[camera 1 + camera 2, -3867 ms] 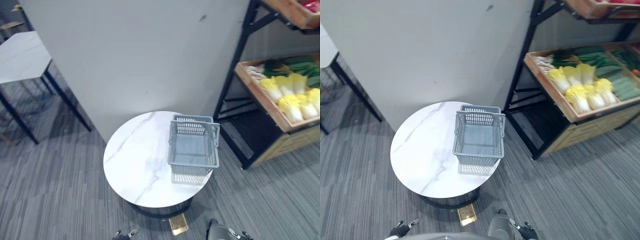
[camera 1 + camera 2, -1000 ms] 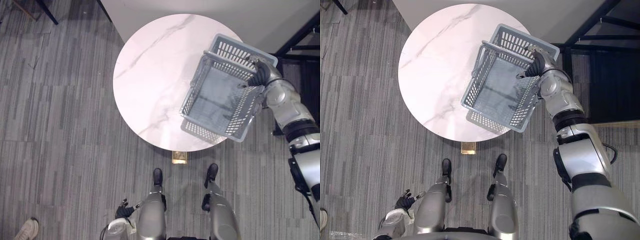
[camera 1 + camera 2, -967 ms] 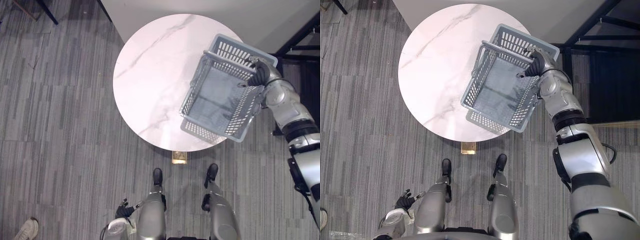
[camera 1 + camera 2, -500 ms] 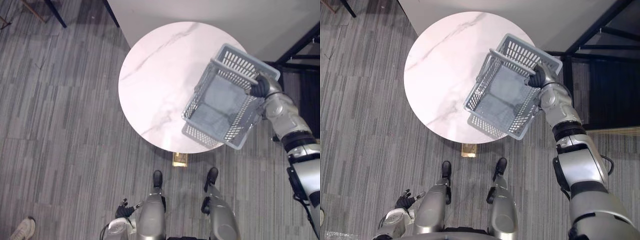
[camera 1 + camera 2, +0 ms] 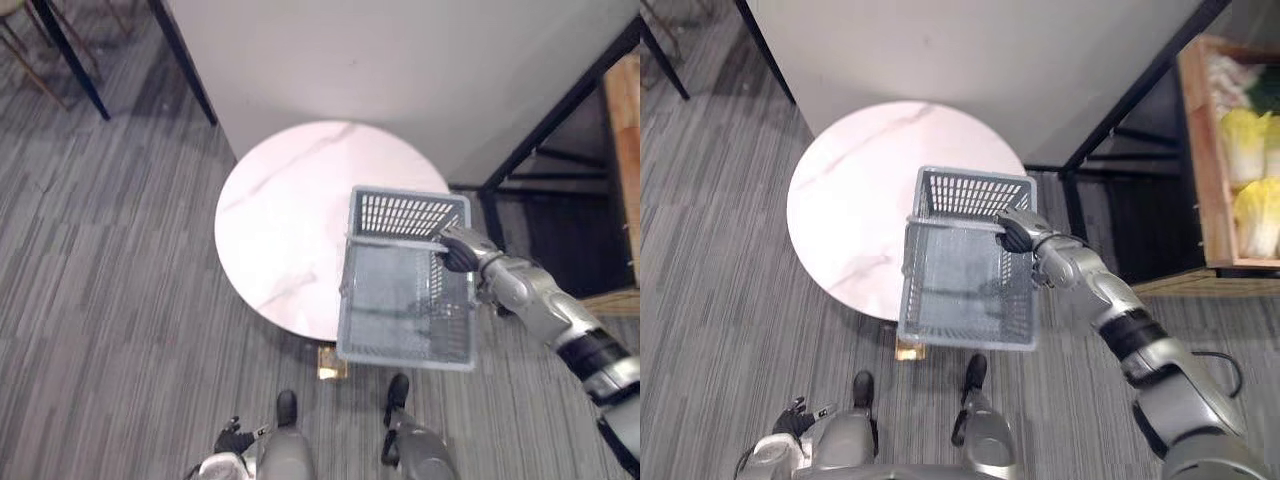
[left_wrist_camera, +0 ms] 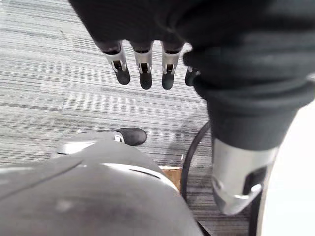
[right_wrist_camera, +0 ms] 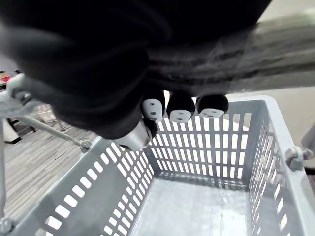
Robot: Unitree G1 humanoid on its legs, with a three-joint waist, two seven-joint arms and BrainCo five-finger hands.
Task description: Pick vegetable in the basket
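Right robot hand (image 5: 1016, 236) — curled on basket (image 5: 970, 196), aloft

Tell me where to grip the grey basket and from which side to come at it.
Grip the basket by the thin handle across its open top, coming down from above at its right end. The slotted walls are wide and flat, while the bar fits inside curled fingers. The right robot hand is curled round that end; the left robot hand hangs open.

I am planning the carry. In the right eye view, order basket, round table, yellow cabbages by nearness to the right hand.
1. basket, held by the right hand.
2. round table, on its left.
3. yellow cabbages, far right.
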